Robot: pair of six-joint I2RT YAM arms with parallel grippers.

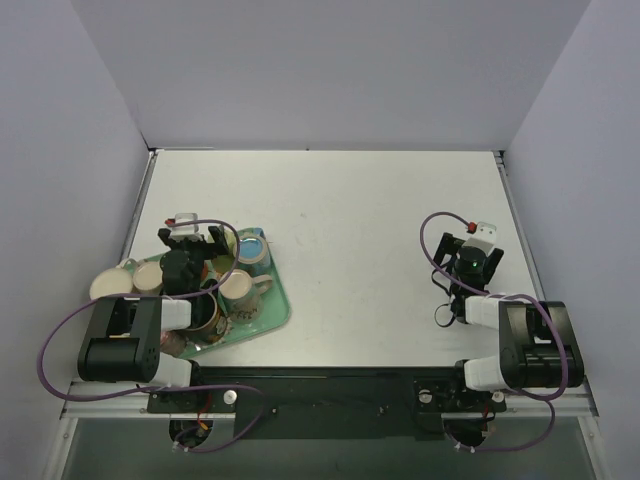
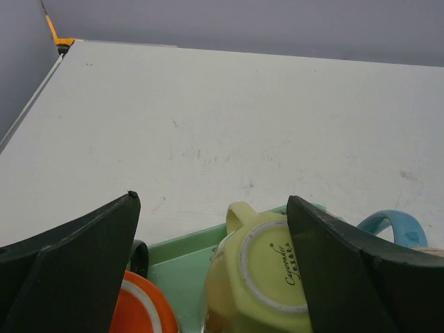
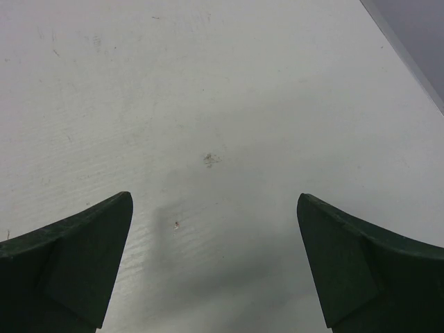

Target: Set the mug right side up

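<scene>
Both arm bases sit at the bottom of the overhead view, bolted along the near edge of the white counter (image 1: 370,220). On the left, the left pincer (image 1: 190,240) hangs over a green tray (image 1: 272,318) crowded with mugs, among them a blue mug (image 1: 253,248) at the far side and a cream mug (image 1: 238,288) with its handle pointing right. The tray lies close to the counter's left edge and near edge. Its jaws are spread wide and grip nothing. The right pincer (image 1: 468,246) hangs over bare counter near the right edge, also spread wide and holding nothing. A broad stretch of counter lies between the tray and the right arm and runs to the back wall (image 1: 340,70); walls also close off the left and right sides.

From the left wrist, the two dark fingers (image 2: 76,263) stand far apart. Between them, closer to the right one, the yellow mug (image 2: 267,277) sits upside down in the tray, its printed base facing up and its handle pointing away. No finger touches it, as far as I can tell. An orange piece (image 2: 142,309) sits beside it on the left, and the blue mug's handle shows to the right. Open counter stretches beyond to the far corner.

From the right wrist, both fingers (image 3: 69,257) are wide apart above scuffed bare counter, with the right edge at the upper corner.
</scene>
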